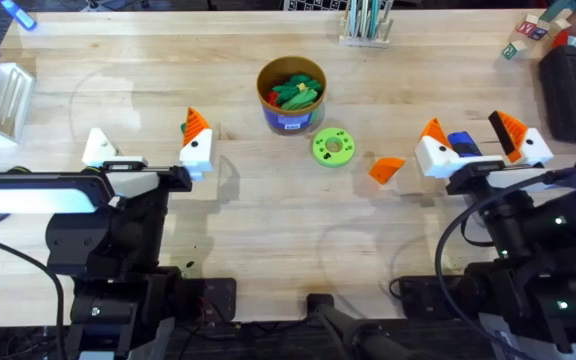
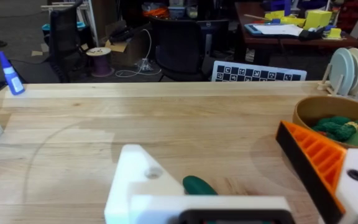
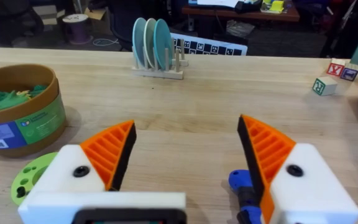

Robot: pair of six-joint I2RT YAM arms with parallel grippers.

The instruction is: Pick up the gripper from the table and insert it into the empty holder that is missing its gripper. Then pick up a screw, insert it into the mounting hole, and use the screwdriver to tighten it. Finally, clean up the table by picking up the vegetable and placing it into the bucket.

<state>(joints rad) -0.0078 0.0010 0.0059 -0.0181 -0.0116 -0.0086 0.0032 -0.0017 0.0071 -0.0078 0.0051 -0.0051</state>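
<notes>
The loose orange gripper [image 1: 388,168] lies on the table between the green disc and my right arm. My left gripper [image 1: 148,150] is open: its left side is the bare white holder [image 1: 98,147] [image 2: 138,174], its right side carries an orange finger [image 2: 312,155]. The dark green vegetable [image 2: 199,185] lies on the table between them. My right gripper [image 1: 471,130] [image 3: 186,124] is open with both orange fingers on. The blue screwdriver [image 1: 463,143] [image 3: 244,186] lies between them, close to one finger. The bucket [image 1: 291,95] [image 3: 17,118] stands mid-table, holding green toys. No screw can be made out.
A bright green disc [image 1: 333,147] with holes sits just in front of the bucket. A plate rack [image 3: 157,50] stands at the far edge, toy blocks [image 1: 528,30] at the far right, a black case [image 1: 573,90] at the right edge and a white rack [image 1: 3,95] at the left.
</notes>
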